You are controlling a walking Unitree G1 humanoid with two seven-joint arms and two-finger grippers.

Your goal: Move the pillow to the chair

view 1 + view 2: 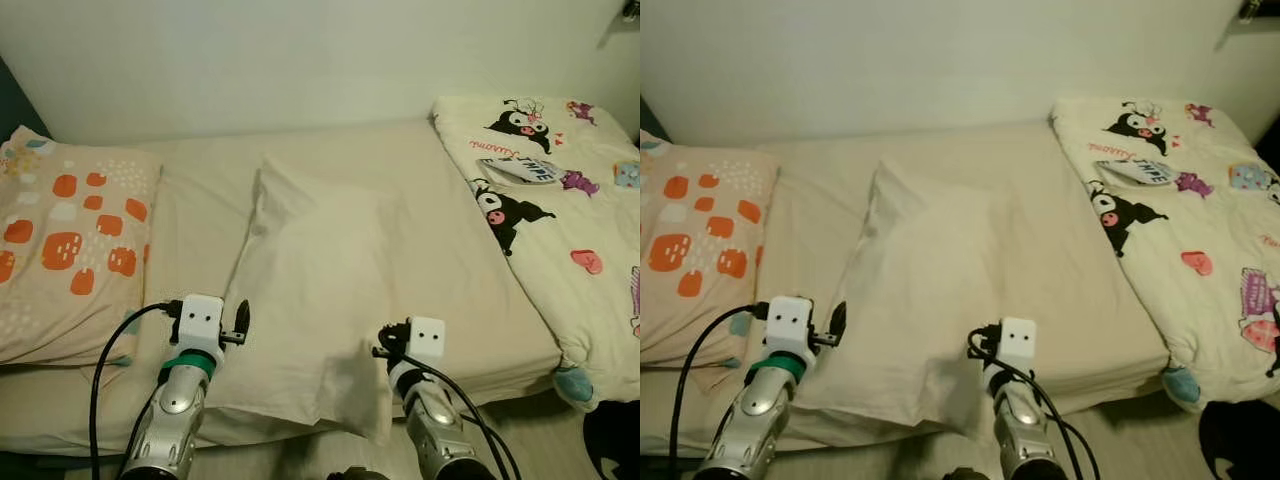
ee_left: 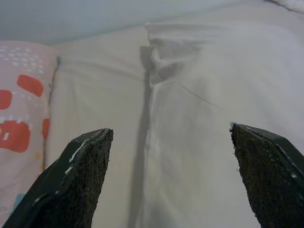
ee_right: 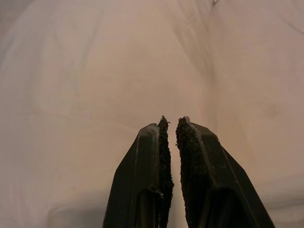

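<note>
A plain cream pillow (image 1: 320,280) lies in the middle of the bed (image 1: 200,190), its near corner hanging over the bed's front edge. My left gripper (image 2: 168,130) is open wide, well above the pillow's left side, with the pillow's edge seen beyond its fingers (image 1: 241,318) but untouched. My right gripper (image 3: 172,121) is shut, pointing along the pillow's near right part, with nothing visible between its pads. In the left eye view the right gripper (image 1: 388,342) sits at the pillow's front right corner.
An orange-patterned pillow (image 1: 70,240) lies at the bed's left end. A cartoon-print duvet (image 1: 560,190) covers the right end. A pale wall (image 1: 300,60) runs behind the bed. A strip of floor (image 1: 540,440) and a dark object (image 1: 612,440) show at the lower right.
</note>
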